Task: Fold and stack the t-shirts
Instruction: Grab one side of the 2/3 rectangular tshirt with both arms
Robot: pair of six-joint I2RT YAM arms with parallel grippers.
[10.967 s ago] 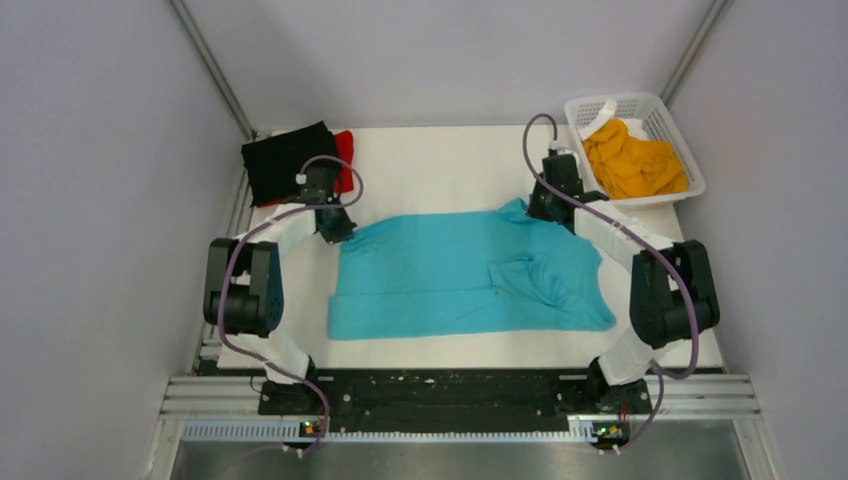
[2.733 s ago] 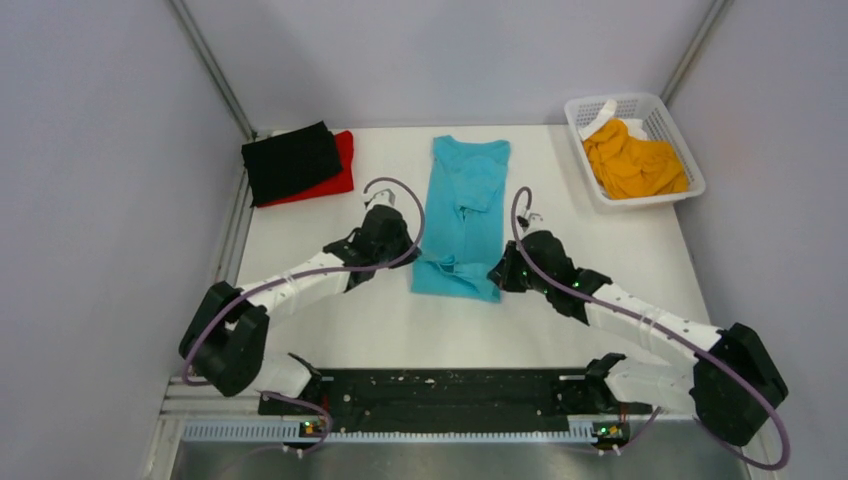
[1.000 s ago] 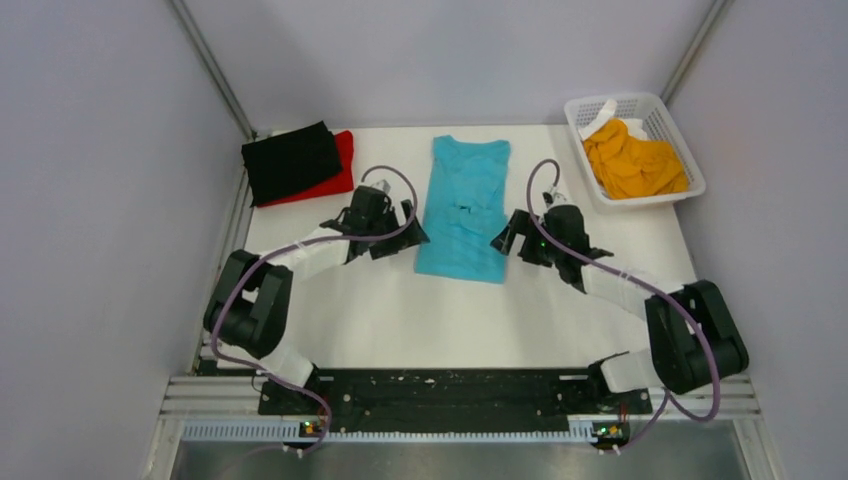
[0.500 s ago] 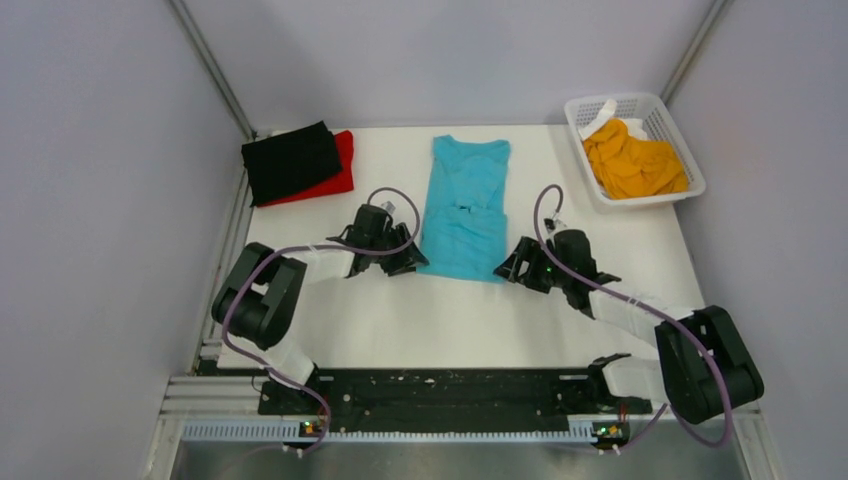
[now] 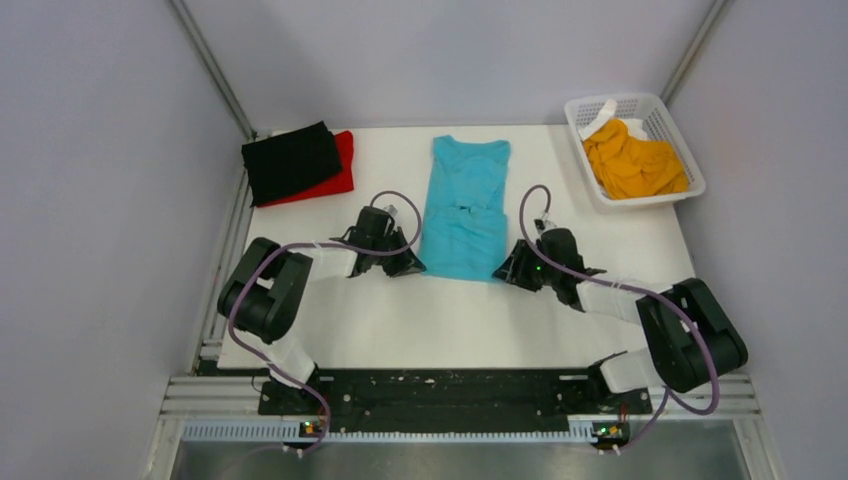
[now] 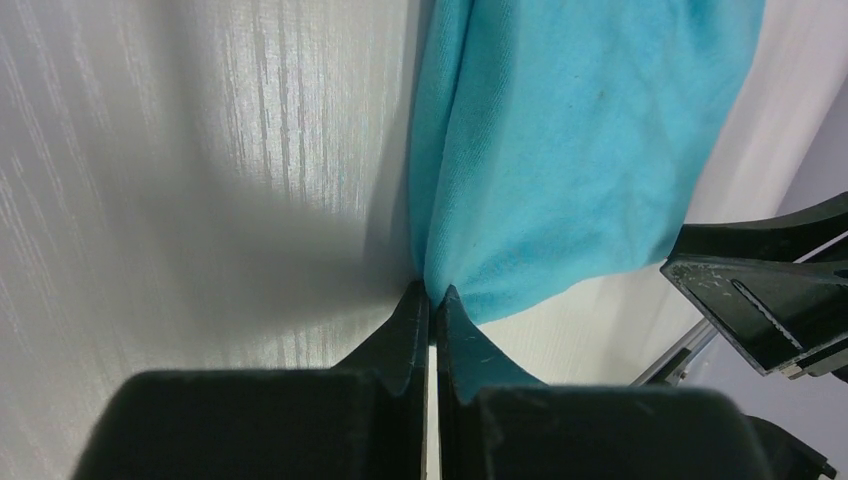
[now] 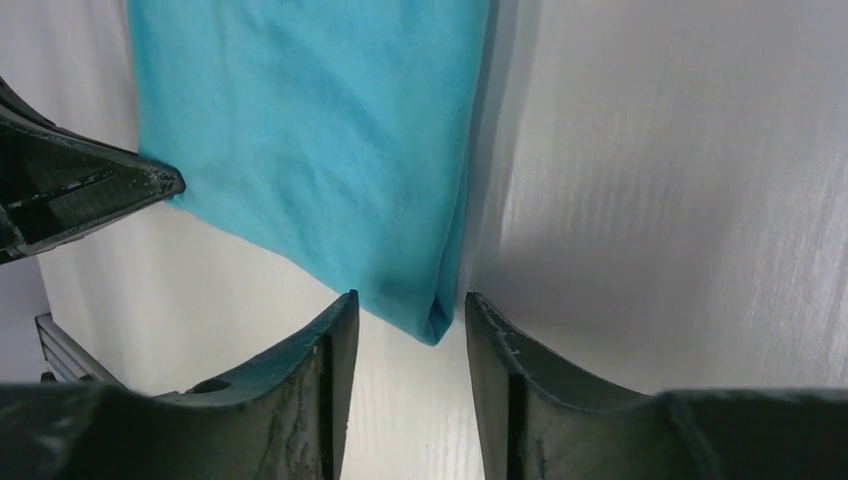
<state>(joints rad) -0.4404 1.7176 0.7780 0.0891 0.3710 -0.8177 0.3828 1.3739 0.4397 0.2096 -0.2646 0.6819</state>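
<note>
A turquoise-blue t-shirt, folded into a long narrow strip, lies down the middle of the white table, collar toward the top of the overhead frame; both arms reach in low at its lower hem. The left gripper has its fingers pressed together, pinching the cloth at the hem's lower-left corner; the right gripper stands spread, one finger on either side of the lower-right corner, the cloth between them with a gap showing. At upper left a folded black t-shirt rests on a folded red t-shirt, well apart from the strip; at upper right an orange-yellow t-shirt sits crumpled in a white mesh basket, with a white scrap beside it too small to read. Purple cables loop over both arms.
</note>
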